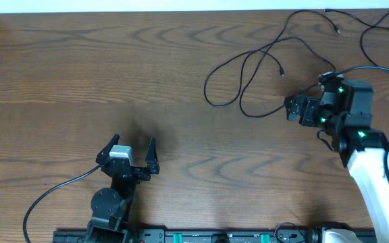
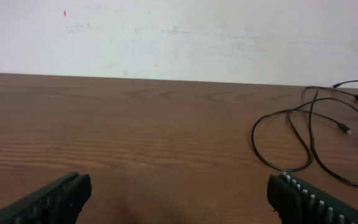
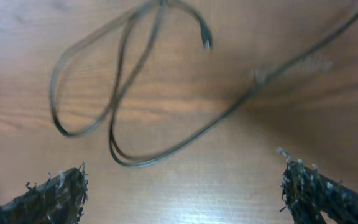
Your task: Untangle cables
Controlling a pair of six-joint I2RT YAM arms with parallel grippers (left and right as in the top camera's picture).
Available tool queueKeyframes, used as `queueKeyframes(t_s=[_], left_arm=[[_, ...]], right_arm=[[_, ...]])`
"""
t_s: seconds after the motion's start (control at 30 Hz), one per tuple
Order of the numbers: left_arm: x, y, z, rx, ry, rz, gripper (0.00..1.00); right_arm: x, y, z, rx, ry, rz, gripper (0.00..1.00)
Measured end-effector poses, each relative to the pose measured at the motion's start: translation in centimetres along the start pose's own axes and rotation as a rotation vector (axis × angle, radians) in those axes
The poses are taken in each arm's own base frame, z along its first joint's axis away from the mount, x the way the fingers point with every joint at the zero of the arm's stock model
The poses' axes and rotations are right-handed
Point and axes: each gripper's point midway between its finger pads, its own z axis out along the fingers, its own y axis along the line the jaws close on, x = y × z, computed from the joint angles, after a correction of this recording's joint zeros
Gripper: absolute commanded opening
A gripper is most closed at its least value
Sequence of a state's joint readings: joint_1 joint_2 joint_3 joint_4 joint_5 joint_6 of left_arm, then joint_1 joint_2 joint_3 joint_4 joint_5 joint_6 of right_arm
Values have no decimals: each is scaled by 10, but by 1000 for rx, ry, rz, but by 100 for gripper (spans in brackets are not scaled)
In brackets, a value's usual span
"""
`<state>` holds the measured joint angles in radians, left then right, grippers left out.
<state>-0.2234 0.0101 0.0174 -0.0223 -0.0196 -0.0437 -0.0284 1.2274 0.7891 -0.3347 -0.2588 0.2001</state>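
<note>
My left claw (image 1: 132, 142) is spread wide and holds nothing. The black cables (image 1: 205, 88) lie on the table (image 1: 80, 67), well ahead of it and off to its right. My right claw (image 1: 290, 109) is spread wide too, and it is empty. It hangs well above the table, and the cable loops (image 3: 135, 163) lie just ahead of it.

The cables (image 1: 206, 86) are black against the table (image 1: 80, 81), which is mid-brown with darker, wavy wood grain. The wall (image 2: 166, 31) is white, with one tiny red speck (image 2: 65, 12). The left gripper (image 1: 134, 140) is black with a silver-grey block. The right gripper (image 1: 288, 109) is black with green lights, on a white arm (image 1: 377, 182).
</note>
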Motion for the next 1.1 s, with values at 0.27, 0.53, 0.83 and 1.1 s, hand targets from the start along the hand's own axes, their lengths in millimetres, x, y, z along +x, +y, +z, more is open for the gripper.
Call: queueKeyframes(t_s=[0.27,0.53,0.83,1.1], left_arm=[[0,0,0,1,1,1,96],[0,-1,0,7,2,5,96],[0,-1,0,7,3,15,96],[0,-1,0,7,3,15,96]], right_arm=[[-43,20,-48,-73,-421,-114,99],[-21,27,-76,-136,-689,-190,99],[36,13,-69,-137,-698,-191,99],[56,7,-65,-121,-637,-175,99]])
